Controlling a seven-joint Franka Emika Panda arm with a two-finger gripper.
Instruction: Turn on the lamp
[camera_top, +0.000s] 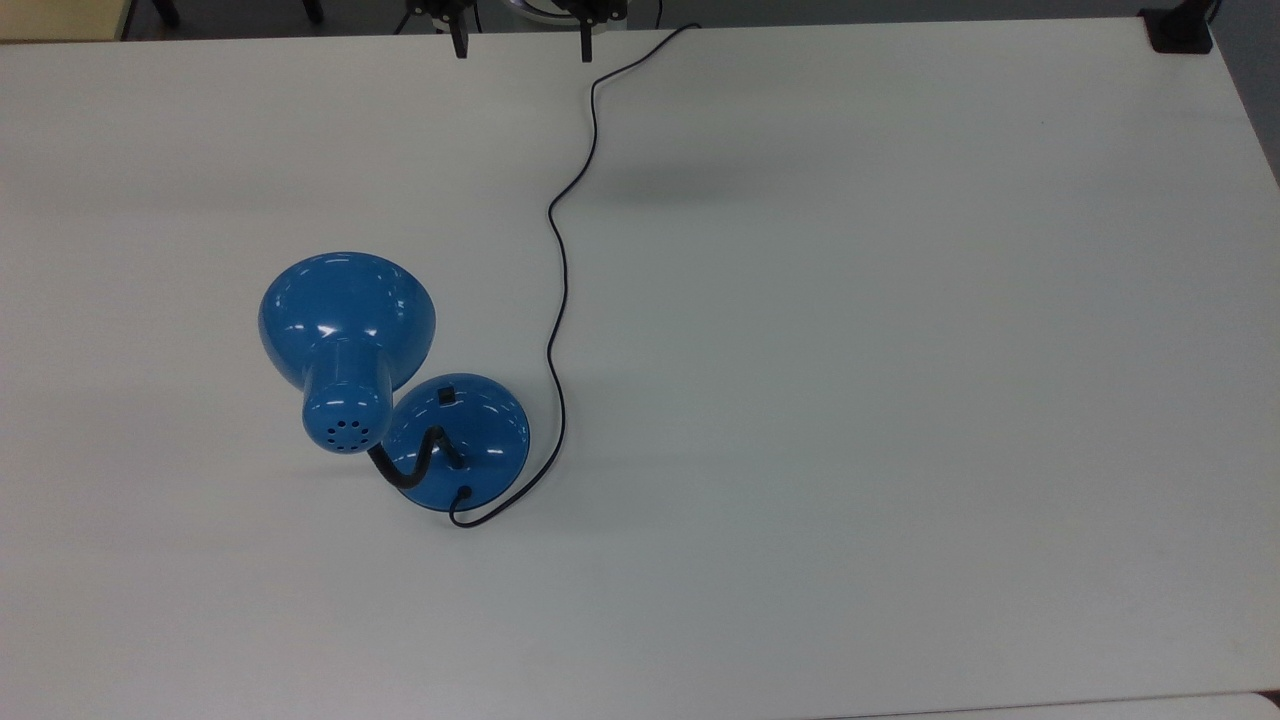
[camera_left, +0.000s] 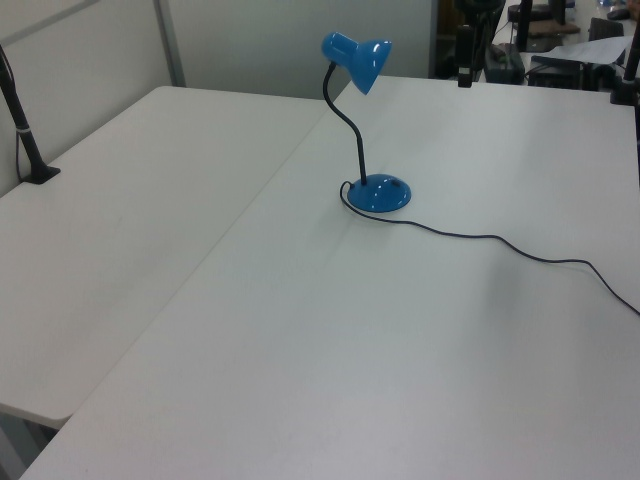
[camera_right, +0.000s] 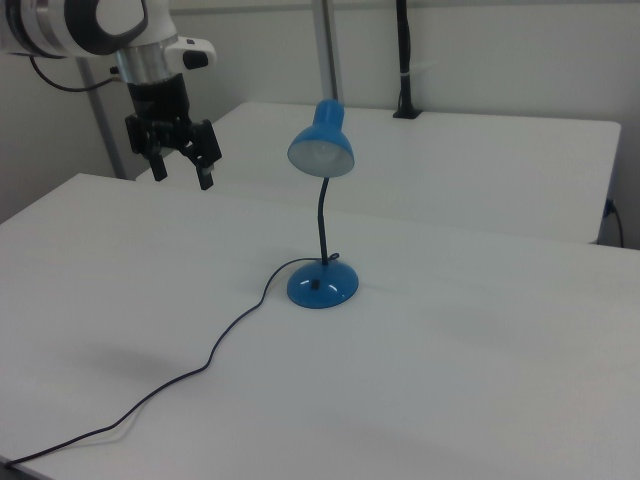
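The lamp (camera_top: 400, 400) stands left of centre in the top view, its shade (camera_right: 321, 150) unlit and its switch (camera_top: 447, 396) facing up on the base, reachable from above. Its cord (camera_top: 560, 300) trails to the table's (camera_top: 900, 400) far edge. The gripper (camera_right: 183, 170) hangs high at the right view's upper left, fingers spread wide and empty, well apart from the lamp.

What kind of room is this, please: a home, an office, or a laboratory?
Probably a robotics laboratory or test room. A robot arm with its hand open hangs over plain white tables. The one thing set out is a blue lamp, and black camera poles are clamped to the table edge.
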